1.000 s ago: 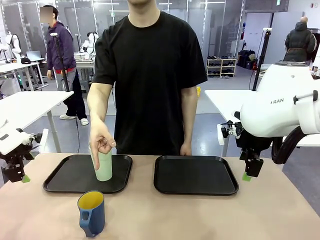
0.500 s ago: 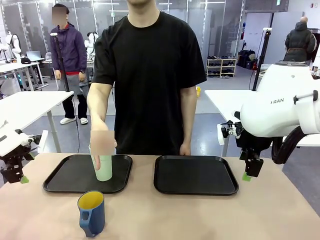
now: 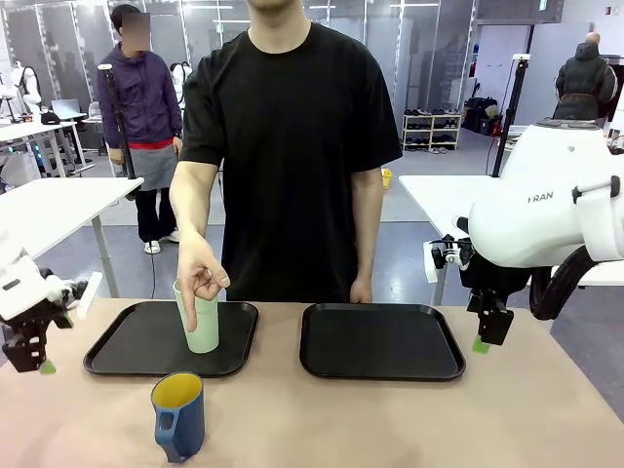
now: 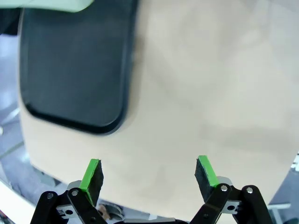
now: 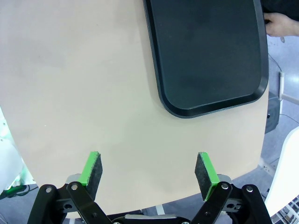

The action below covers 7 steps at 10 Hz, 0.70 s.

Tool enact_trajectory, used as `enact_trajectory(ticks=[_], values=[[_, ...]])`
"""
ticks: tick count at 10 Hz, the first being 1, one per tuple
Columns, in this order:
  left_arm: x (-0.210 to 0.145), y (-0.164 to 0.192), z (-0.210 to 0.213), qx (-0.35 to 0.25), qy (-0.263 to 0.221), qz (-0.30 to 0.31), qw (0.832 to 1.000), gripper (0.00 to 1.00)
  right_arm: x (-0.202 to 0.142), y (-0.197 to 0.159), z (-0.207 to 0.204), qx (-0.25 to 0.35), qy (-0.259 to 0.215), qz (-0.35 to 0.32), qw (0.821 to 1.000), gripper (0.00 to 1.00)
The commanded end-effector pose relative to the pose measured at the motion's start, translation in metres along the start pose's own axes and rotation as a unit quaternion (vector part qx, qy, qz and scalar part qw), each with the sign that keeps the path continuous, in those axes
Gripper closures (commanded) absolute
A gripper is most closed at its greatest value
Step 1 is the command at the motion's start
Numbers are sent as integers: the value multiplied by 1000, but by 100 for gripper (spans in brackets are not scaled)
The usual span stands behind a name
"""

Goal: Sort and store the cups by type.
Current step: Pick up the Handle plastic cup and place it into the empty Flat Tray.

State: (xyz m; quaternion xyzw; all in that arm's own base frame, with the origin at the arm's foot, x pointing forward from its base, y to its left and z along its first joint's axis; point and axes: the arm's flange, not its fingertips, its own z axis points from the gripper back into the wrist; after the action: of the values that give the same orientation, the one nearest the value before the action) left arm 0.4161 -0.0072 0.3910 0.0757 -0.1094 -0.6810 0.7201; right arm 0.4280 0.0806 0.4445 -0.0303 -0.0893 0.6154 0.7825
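Mug (image 3: 178, 414) upright on table (image 3: 546, 409), right of your left gripper (image 3: 39, 359), nearer it than right gripper (image 3: 485, 336); both w/ jaws apart, empty.

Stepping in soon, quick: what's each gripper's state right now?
Left gripper: open, holding nothing.
Right gripper: open, holding nothing.

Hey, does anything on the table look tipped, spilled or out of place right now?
Nothing is tipped or spilled. The pale green tumbler stands upright on the left tray, the person's hand pointing down in front of it. Only the blue mug sits off the trays, upright on the bare table near that tray.
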Motion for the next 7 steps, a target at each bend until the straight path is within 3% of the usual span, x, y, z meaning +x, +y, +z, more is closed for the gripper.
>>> enact_trajectory(ticks=[1, 4, 6, 7], values=[[-14, -22, -15, -50, -42, -33, 997, 0, 0, -1, 0, -5, -1, -6, 1000, 0], [-24, -54, -32, -98, -132, -40, 986, 0, 0, -1, 0, -5, -1, -6, 1000, 0], [-29, -71, -46, -125, -224, -32, 966, 0, 0, -1, 0, -5, -1, -6, 1000, 0], [-35, -74, -56, -134, -256, 6, 957, 0, 0, -1, 0, -5, -1, -6, 1000, 0]])
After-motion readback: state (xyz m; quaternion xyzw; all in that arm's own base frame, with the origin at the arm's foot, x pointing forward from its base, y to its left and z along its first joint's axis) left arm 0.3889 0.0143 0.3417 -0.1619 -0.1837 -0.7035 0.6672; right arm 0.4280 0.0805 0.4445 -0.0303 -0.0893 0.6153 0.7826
